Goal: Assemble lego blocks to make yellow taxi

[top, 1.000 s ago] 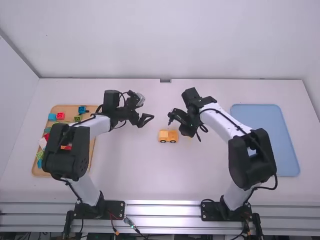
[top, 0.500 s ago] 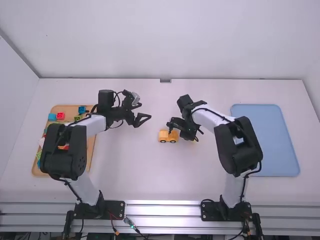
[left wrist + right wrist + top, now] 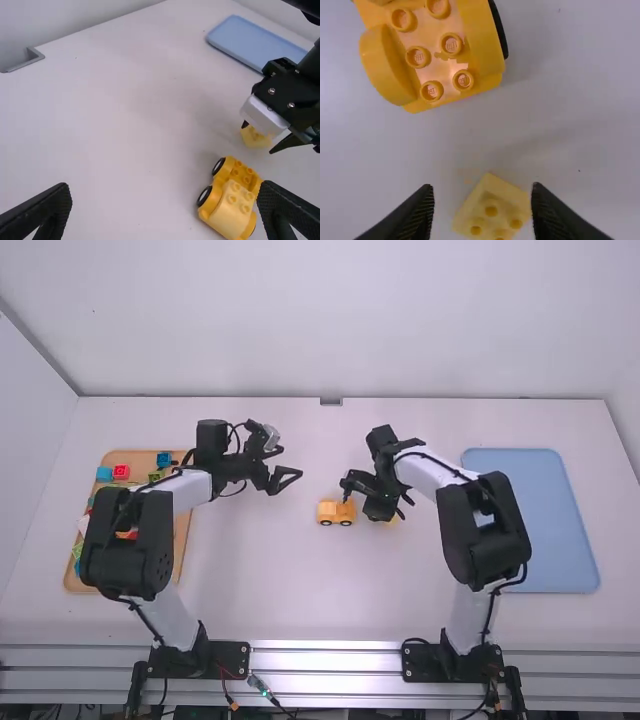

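White table (image 3: 270, 590): blue tray (image 3: 555, 550), yellow car (image 3: 336, 513) near pale block (image 3: 492, 212); right gripper (image 3: 372, 506) spread over block, left gripper (image 3: 288, 481) spread too.

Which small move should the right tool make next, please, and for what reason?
I would probably turn the right tool slightly before closing it on the loose yellow block. Its open fingers appear at either side, but the block lies at a slant between them, so they may not meet its flat sides squarely.
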`<control>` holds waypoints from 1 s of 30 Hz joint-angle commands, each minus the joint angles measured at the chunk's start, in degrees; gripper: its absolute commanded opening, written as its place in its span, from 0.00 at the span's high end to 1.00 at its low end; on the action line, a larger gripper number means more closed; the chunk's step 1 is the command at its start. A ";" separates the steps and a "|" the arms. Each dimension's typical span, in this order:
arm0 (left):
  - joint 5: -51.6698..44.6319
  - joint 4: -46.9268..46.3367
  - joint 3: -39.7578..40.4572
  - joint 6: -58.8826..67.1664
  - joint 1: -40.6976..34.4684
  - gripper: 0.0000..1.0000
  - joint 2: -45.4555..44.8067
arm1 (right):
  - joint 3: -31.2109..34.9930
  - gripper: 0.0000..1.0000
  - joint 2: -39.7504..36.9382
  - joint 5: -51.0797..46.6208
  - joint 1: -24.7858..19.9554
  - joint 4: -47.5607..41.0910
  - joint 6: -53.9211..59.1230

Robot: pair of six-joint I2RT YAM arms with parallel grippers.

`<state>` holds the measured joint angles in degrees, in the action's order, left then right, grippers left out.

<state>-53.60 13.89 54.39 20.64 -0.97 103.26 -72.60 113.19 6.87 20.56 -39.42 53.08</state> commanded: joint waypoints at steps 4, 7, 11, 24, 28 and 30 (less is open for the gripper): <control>-0.22 0.09 0.83 -0.24 -0.09 0.01 -1.16 | 0.20 0.00 -0.02 0.83 1.07 3.28 -0.13; 2.80 0.17 0.83 -0.24 -0.11 0.01 -1.16 | -0.63 0.01 -0.37 0.90 1.36 5.09 -0.90; 7.87 0.96 0.81 -4.24 -0.11 0.01 -1.16 | -2.95 0.01 -3.56 4.31 1.29 4.35 -3.45; -7.69 -9.05 0.81 21.05 -0.24 0.01 -1.14 | 8.63 0.01 -16.28 33.68 -12.41 14.84 -4.00; -10.78 -13.22 0.76 30.80 -1.57 0.01 -0.92 | 16.90 0.01 -16.26 43.52 -16.13 24.28 -4.00; -10.95 -13.99 0.61 33.27 -2.32 0.01 -0.92 | 19.87 0.01 -16.26 45.92 -16.92 27.96 -3.85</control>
<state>-60.40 0.45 54.39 45.30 -2.17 103.26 -55.18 96.44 43.77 3.99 -12.69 49.47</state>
